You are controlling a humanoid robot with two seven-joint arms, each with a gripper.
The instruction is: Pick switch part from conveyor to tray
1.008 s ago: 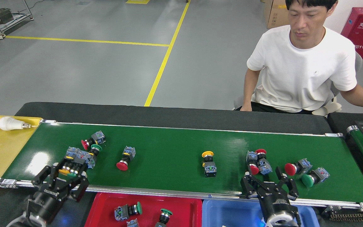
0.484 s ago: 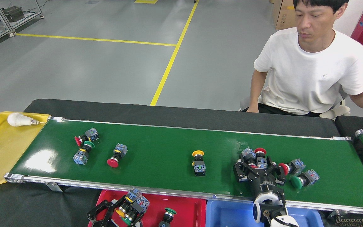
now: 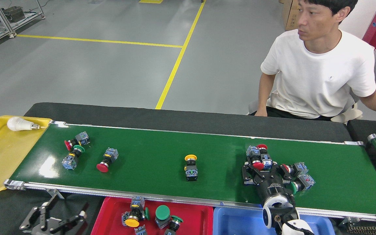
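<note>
Right gripper: fingers spread around red-capped switch pair on conveyor; centre, then close. Left gripper: spread, empty, beside red tray.

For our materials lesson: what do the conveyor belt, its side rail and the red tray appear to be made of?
The conveyor belt looks like smooth rubber or PVC, glossy dark green, since it shows bright glare patches. Its side rail appears to be bare metal, likely aluminium, silver with a dull sheen. The red tray looks like moulded plastic: uniform colour, rounded rim, soft shine.
</note>
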